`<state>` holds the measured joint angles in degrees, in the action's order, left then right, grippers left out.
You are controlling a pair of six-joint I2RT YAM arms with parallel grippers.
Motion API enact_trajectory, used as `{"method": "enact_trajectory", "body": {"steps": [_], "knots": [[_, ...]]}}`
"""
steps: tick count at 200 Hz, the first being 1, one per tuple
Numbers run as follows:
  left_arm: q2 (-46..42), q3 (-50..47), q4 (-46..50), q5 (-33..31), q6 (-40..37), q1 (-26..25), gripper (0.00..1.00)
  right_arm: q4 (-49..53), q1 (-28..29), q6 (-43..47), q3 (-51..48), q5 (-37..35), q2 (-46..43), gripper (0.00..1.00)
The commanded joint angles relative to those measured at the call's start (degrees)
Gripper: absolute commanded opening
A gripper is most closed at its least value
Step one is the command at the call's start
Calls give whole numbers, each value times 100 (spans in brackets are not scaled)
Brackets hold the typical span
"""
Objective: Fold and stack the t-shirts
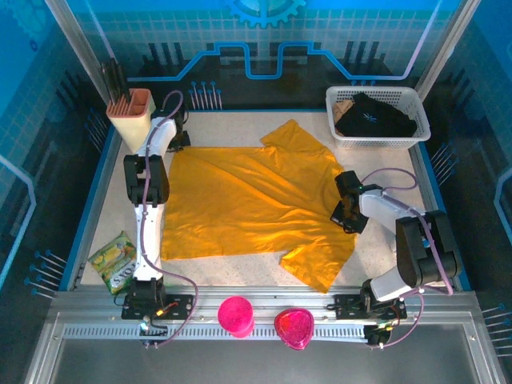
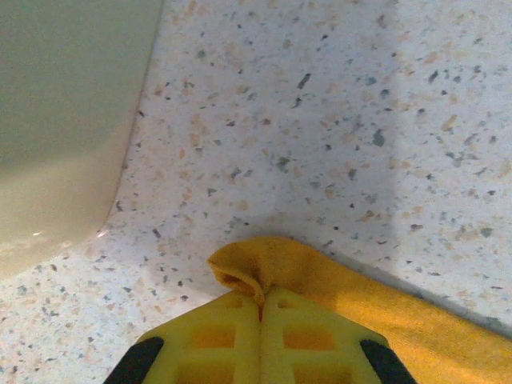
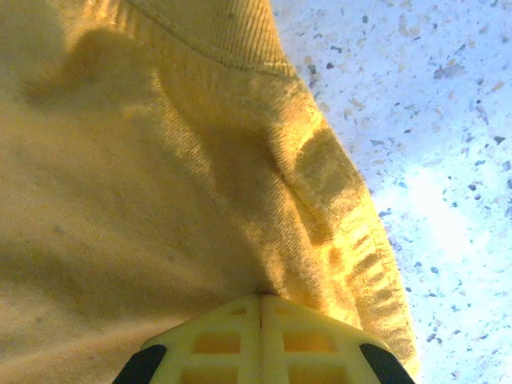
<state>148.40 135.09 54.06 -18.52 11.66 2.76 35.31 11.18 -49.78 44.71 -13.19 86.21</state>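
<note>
An orange-yellow t-shirt (image 1: 248,200) lies spread flat across the middle of the table, one sleeve pointing to the far side and one to the near side. My left gripper (image 1: 178,141) is at the shirt's far left corner. In the left wrist view that gripper (image 2: 261,294) is shut on a small bunched fold of the t-shirt (image 2: 272,260). My right gripper (image 1: 346,216) is at the shirt's right edge. Its yellow fingers (image 3: 232,336) are pressed together on the t-shirt (image 3: 160,184) just below the ribbed collar (image 3: 232,32).
A white basket (image 1: 376,142) with dark clothes stands at the back right. A cream holder (image 1: 130,116) (image 2: 64,120) stands just beyond the left gripper. A snack packet (image 1: 114,261) lies front left; a pink cup (image 1: 235,314) and pink bowl (image 1: 294,326) sit on the front rail.
</note>
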Motion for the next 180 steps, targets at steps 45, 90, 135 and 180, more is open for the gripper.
{"method": "enact_trajectory", "body": {"steps": [45,90,135,180], "knots": [[-383,-75,-116,293,-139,-94,0,118,422,1579,1361,552,62,18],[-466,-263,-179,211,-138,-92,0,1642,993,1748,2200,542,531,13],[-527,-360,-261,172,-129,-83,0,2240,2083,490,687,560,-906,8],[-609,-549,-325,157,-98,-74,0,1207,2256,-7,-327,971,-786,5]]}}
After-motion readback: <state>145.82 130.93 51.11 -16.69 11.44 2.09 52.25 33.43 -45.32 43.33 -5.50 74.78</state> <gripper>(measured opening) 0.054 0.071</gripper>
